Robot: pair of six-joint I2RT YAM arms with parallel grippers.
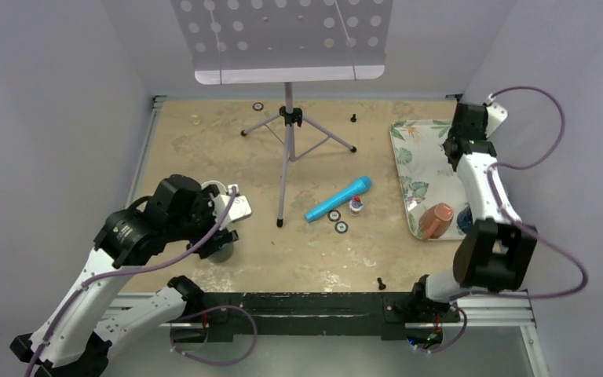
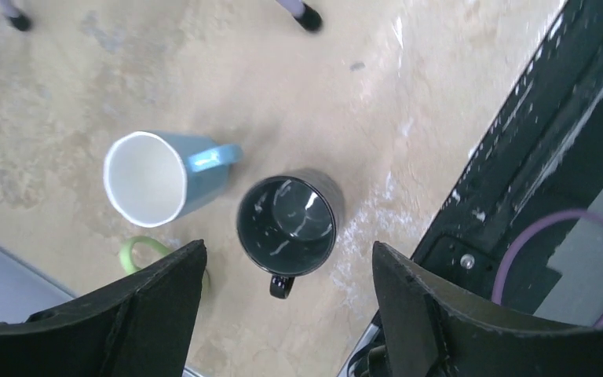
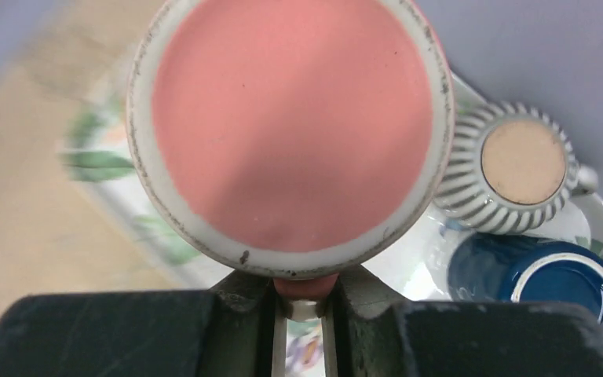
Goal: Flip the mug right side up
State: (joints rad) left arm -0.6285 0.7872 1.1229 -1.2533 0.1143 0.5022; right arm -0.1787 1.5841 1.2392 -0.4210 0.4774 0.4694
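Salmon-pink mug (image 3: pixel 290 133) fills the right wrist view, flat base toward the lens, glaze worn grey at the rim of the base. Right gripper (image 3: pixel 305 294): fingers (image 3: pixel 239 302) pressed in on the mug's handle, pink stub of it visible in the narrow gap between them. So the grip is on the handle, not on the body.

Behind the mug: leaf-patterned tray (image 3: pixel 102 165). On its far side, a striped cup (image 3: pixel 518 169) standing base-up, and just beside it a dark blue cup (image 3: pixel 553 287) with a white rim.

Top view: another mug, brownish-orange, sits at the near end of the tray, tilted well off upright with its axis slanting. Whether the held mug rests on the tray or hangs clear of it: cannot tell. The right arm's wrist hides the fingers from above.

Left gripper (image 2: pixel 289 255): fingers spread wide, holding nothing, hovering over a black mug (image 2: pixel 286 224). That mug stands upright on the table (image 2: pixel 283 86), mouth up, handle toward the lens. Just beside it is a light blue mug (image 2: pixel 157 177), white interior showing at a slant, handle pointing at the black one; upright or on its side: cannot tell. A green ring (image 2: pixel 145 251) lies near the blue mug.

Mid-table: music stand (image 1: pixel 286 39) and a blue microphone (image 1: pixel 339 198).
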